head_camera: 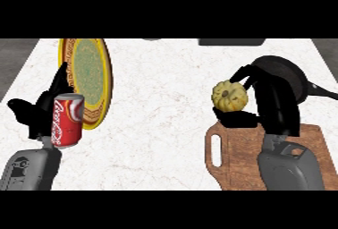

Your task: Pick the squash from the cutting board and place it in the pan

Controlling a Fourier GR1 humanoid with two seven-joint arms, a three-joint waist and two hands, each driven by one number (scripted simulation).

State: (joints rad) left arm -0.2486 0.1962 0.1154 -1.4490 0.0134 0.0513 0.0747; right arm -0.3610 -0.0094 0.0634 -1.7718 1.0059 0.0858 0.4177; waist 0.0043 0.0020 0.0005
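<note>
**A:** Looking at the right hand (pixel 272 105), what is it carrying?

**B:** It is holding the squash (pixel 229 95). The black fingers (pixel 246 74) are curling over the top and far side, and the thumb is pressing in from underneath, so the hand is clamping the squash.

**A:** How is the squash looking?

**B:** It is showing as a small, pale yellow, rounded thing with deep ribs running round it. A darker brownish patch in the middle is facing the view.

**A:** And where is it sitting?

**B:** It is not lying on anything. It is showing just past the far left corner of the wooden cutting board (pixel 238 156) and just left of the dark pan (pixel 290 78), outside the rim. The pan is resting beyond the board on the pale marbled tabletop (pixel 165 112), with its handle pointing right.

**A:** What is the left hand (pixel 36 112) doing?

**B:** It is resting at the left with its fingers straight and pointing up. A red can (pixel 68 123) is standing in front of it, and a yellow plate (pixel 92 67) with a green centre is standing upright just beyond.
</note>
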